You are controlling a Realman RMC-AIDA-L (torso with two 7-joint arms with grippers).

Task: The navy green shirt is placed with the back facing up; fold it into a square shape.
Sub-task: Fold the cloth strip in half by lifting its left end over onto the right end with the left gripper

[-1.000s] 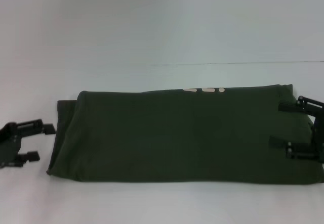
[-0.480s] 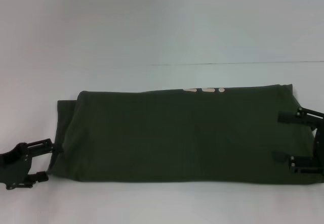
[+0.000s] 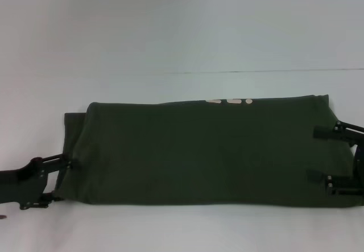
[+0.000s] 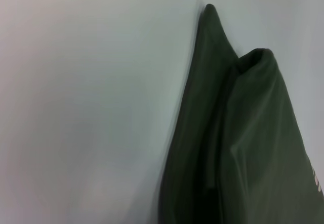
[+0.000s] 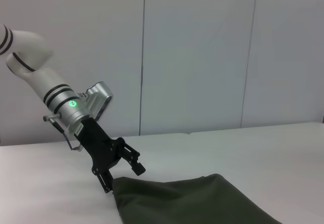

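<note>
Here, in the head view, the navy green shirt (image 3: 207, 149) lies as a long folded band across the white tabletop (image 3: 182, 223). The left gripper (image 3: 61, 175) has spread jaws straddling its left edge; the right gripper (image 3: 318, 155) has jaws apart over the right end. Pinching only the top layer would likely unravel the fold.

The left wrist view shows stacked layers at that edge.

The right wrist view shows the left gripper at the corner; nothing blocks it.

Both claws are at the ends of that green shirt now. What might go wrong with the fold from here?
1. The left end effector meets the shirt only at its near corner, so it might pinch just one layer and the rest could slip.
2. The shirt's left end is uneven, with a lower layer sticking out past the top one, so the fold may turn out crooked.
3. The right end effector is open over the other end; uneven lifting could bunch the cloth.
</note>
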